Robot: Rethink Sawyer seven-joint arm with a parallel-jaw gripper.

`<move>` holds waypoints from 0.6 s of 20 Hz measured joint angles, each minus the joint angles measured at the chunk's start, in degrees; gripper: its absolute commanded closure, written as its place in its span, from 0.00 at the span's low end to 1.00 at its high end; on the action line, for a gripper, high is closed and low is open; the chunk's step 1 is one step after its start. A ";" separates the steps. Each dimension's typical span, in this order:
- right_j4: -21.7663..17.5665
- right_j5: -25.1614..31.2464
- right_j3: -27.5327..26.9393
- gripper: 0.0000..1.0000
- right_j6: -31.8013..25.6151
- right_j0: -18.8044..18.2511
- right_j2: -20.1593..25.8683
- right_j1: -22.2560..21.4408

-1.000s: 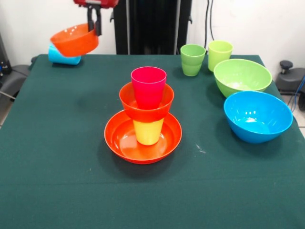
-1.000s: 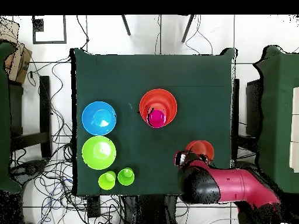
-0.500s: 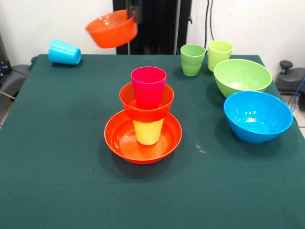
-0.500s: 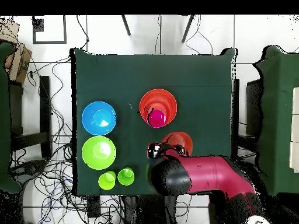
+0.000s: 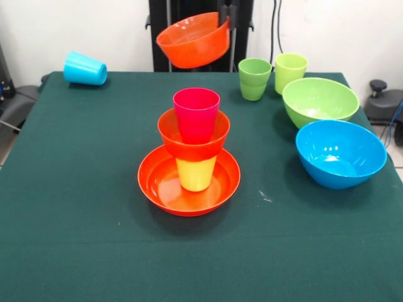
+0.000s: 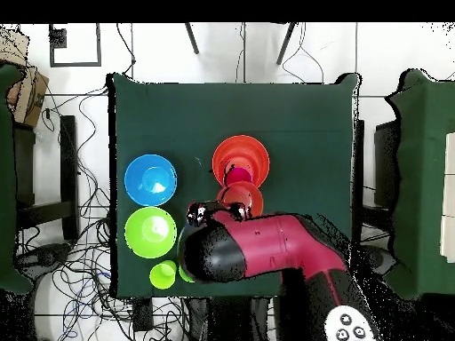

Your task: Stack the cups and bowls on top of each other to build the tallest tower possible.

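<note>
My gripper (image 5: 229, 17) is shut on the right rim of a small orange bowl (image 5: 193, 39) and holds it tilted, high above the table's far side, behind the tower. The tower (image 5: 192, 151) stands mid-table: a wide orange bowl (image 5: 157, 185), a yellow cup (image 5: 196, 173), a small orange bowl (image 5: 189, 146) and a pink cup (image 5: 196, 114) on top. In the overhead view the held bowl (image 6: 242, 197) sits just below the tower (image 6: 241, 162), and my arm (image 6: 262, 253) covers the table's near edge.
A sky blue cup (image 5: 84, 68) lies on its side at the far left. Two light green cups (image 5: 254, 78) (image 5: 290, 70) stand at the far right. A lime green bowl (image 5: 320, 100) and a blue bowl (image 5: 340, 153) sit along the right side.
My gripper has carried the small orange bowl from above the blue cup at the far left, rightward and up, to just behind the tower. Nothing else moved.
</note>
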 measured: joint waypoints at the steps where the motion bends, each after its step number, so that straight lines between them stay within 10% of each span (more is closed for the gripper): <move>1: 0.00 0.19 -0.60 1.00 0.00 0.60 -0.02 0.00; 12: 0.19 7.19 -7.38 1.00 0.00 6.08 -2.02 0.95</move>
